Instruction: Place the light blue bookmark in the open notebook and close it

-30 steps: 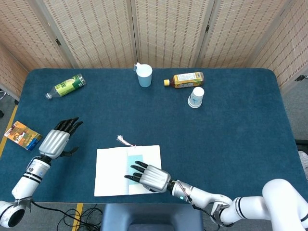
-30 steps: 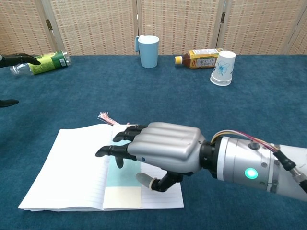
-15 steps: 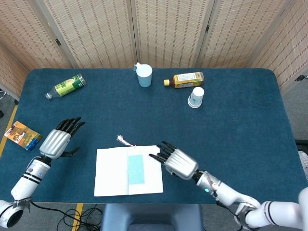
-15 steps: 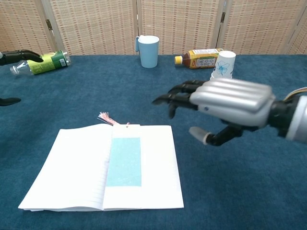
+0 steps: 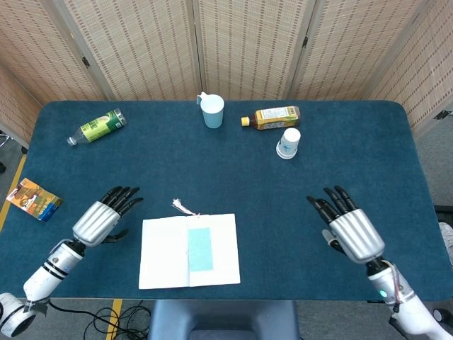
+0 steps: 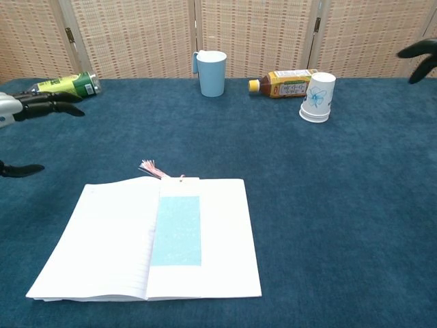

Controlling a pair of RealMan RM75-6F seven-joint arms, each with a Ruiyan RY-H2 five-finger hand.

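only right hand (image 6: 421, 57) fingertips, frame-cropped

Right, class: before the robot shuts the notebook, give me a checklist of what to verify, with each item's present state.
1. Light blue bookmark lies flat along the notebook's centre fold: ok.
2. Notebook lies open: ok.
3. Nothing else rests on the pages: ok.
4. Left hand, open and empty, is just left of the notebook: ok.
5. Right hand, open, is well clear on the right: ok.
6. Pink tassel will stay outside the cover: cannot tell.
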